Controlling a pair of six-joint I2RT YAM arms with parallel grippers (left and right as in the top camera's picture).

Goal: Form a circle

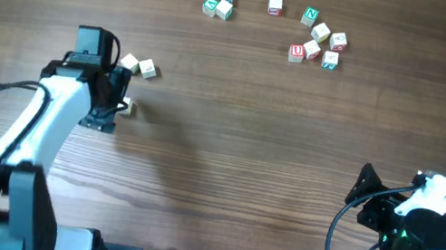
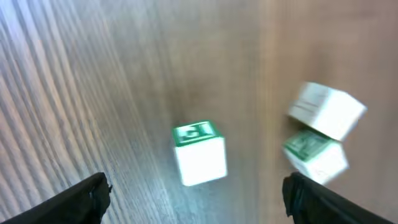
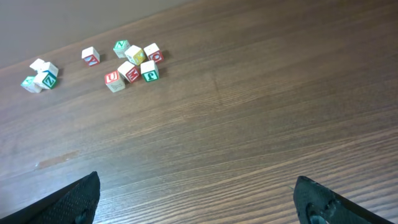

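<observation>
Wooden letter cubes are sitting on a brown wood-grain table (image 1: 227, 153). We are reading the circle (image 1: 146, 68) as barely started. It is lying on the left side by the left arm, with two pale cubes touching and a third cube (image 1: 126, 106) resting just beside them, nearer the robot.

Overhead is giving us the layout, but the arm is covering the jaws. The left wrist view is filling that in. The left gripper (image 2: 196, 200) is hovering with jaws wide apart, and the third cube is standing free between them, white face up, touching neither finger. The pair (image 2: 323, 127) is showing blurred at the right, the lower cube with green print and the upper one tilted.

The right gripper (image 3: 202, 205) is waiting with jaws spread, holding nothing, well apart from every cube. Its wrist view is showing the far cubes in two loose groups, a bigger group (image 3: 132, 62) and a smaller group (image 3: 40, 74), with red and green letters that overhead is showing smaller.
</observation>
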